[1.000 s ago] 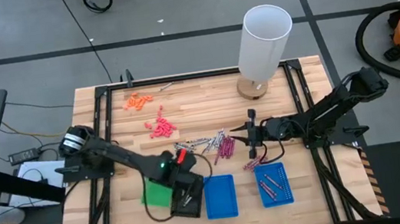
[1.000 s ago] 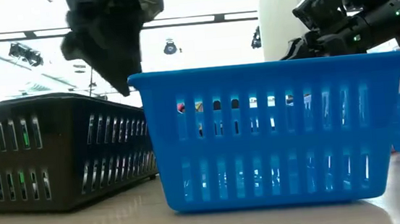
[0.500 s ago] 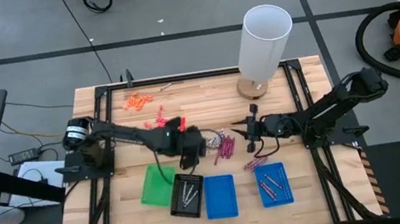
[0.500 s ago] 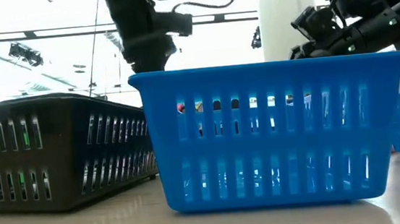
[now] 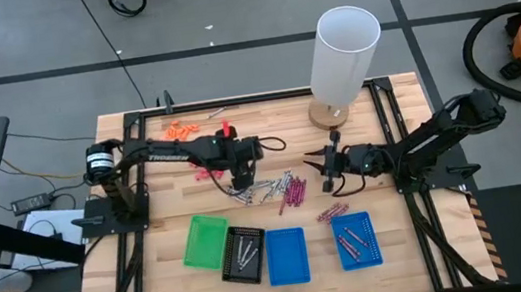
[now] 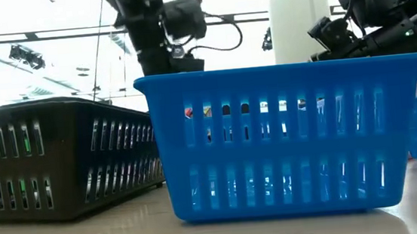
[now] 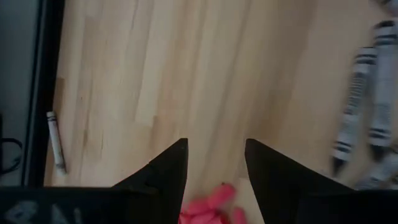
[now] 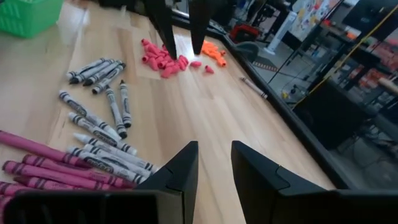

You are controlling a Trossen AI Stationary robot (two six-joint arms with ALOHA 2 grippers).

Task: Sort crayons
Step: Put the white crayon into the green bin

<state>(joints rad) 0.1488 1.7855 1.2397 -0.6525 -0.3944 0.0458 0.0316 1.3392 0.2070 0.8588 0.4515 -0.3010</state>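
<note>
Silvery-grey crayons (image 5: pixel 264 187) (image 8: pixel 99 118) and maroon-magenta crayons (image 5: pixel 293 192) (image 8: pixel 43 171) lie loose on the wooden table's middle. More grey ones lie in the black tray (image 5: pixel 243 254), more magenta ones in the right blue tray (image 5: pixel 357 240). My left gripper (image 5: pixel 242 189) (image 7: pixel 215 167) hangs open, fingers pointing down, between the grey pile and a heap of pink pieces (image 8: pixel 163 62), touching nothing. My right gripper (image 5: pixel 323 164) (image 8: pixel 215 163) stands open just right of the pile, pointing at it, nothing between its fingers.
A green tray (image 5: pixel 204 241) and a second blue tray (image 5: pixel 287 255) sit along the near edge. Orange pieces (image 5: pixel 179 130) lie far left, a tall white cylinder (image 5: pixel 344 54) at the far edge. A few magenta crayons (image 5: pixel 328 214) lie by the right tray.
My left gripper has swung from above the black tray toward the table's far edge, rolling about its own line, and now hangs by the grey crayon pile, still open. My right gripper has shifted slightly toward the far edge.
</note>
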